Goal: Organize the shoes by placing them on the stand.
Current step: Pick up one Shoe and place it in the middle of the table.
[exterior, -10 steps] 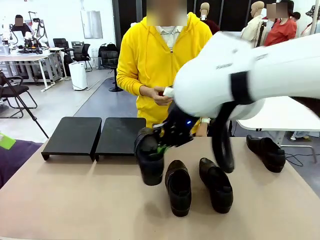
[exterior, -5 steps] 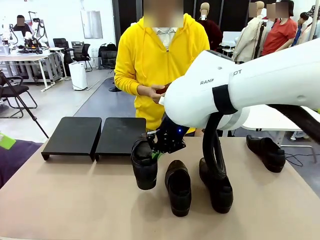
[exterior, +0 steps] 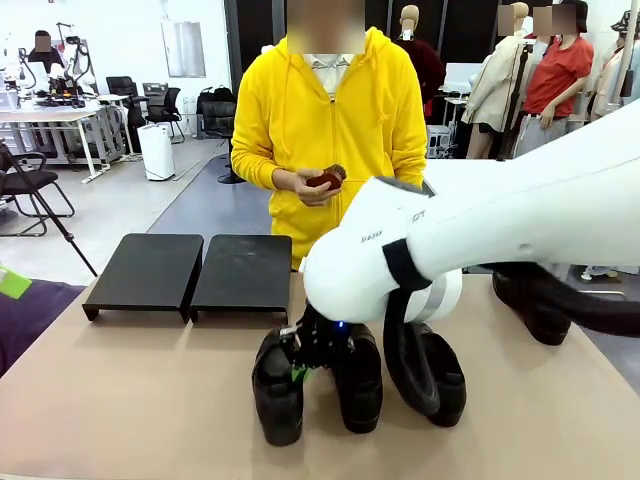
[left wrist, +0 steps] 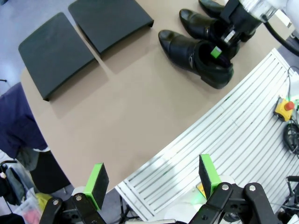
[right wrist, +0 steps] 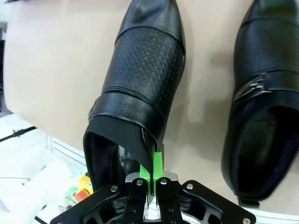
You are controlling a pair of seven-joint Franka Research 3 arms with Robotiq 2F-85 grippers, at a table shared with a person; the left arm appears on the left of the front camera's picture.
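Black glossy leather loafer [exterior: 278, 390], clenched at its heel by the right hand [right wrist: 152, 170], has dropped toward the tabletop's [exterior: 130, 400] near edge, farther from the flat black stand [exterior: 150, 270]; left hand [left wrist: 153, 177] released.

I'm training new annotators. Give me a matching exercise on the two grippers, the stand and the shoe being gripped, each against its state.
1 left gripper
2 right gripper
3 stand
4 gripped shoe

a no shoes on it
b jaws open
c pinched at its opening
d jaws shut

Pairs: 1-b, 2-d, 3-a, 4-c
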